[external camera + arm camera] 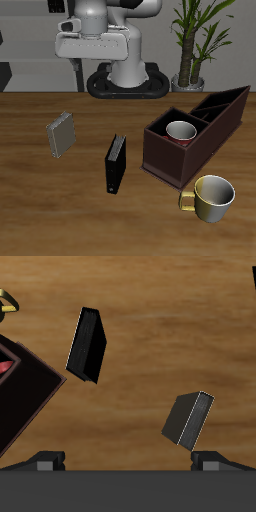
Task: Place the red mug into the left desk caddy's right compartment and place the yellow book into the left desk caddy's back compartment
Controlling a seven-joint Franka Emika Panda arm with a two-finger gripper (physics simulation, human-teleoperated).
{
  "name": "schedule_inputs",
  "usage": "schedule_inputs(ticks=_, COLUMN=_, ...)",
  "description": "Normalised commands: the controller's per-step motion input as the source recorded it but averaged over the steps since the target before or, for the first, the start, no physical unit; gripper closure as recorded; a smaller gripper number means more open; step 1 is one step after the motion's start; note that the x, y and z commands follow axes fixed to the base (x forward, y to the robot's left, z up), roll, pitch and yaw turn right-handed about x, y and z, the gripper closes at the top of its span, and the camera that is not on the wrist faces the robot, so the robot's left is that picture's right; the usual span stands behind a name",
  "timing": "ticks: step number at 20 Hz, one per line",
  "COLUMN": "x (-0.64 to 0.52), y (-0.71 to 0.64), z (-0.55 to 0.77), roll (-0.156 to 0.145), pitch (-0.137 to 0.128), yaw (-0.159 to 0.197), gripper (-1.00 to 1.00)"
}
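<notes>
The red mug stands upright inside the left desk caddy, in its large square right compartment; its rim, grey-white inside and some of its red outside show. The yellow book, greyish-tan, stands tilted on the table, apart from the caddy. It also shows in the wrist view. My gripper hangs high above the table's back part, open and empty. In the wrist view its fingertips stand wide apart, and a corner of the caddy with a bit of red shows.
A black book stands on edge between the yellow book and the caddy; it also shows in the wrist view. A larger yellow-cream mug stands near the table's front edge, before the caddy. A potted plant stands behind the table.
</notes>
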Motion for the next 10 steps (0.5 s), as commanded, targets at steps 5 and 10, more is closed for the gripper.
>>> schedule_inputs(ticks=5, x=-0.09, y=-0.59, z=-0.08, roll=-0.063, pitch=-0.035, yaw=-0.017, gripper=-1.0)
schedule_inputs(ticks=10, x=0.01, y=-0.25, z=-0.05, roll=-0.036, pitch=-0.021, yaw=-0.016, gripper=-1.0)
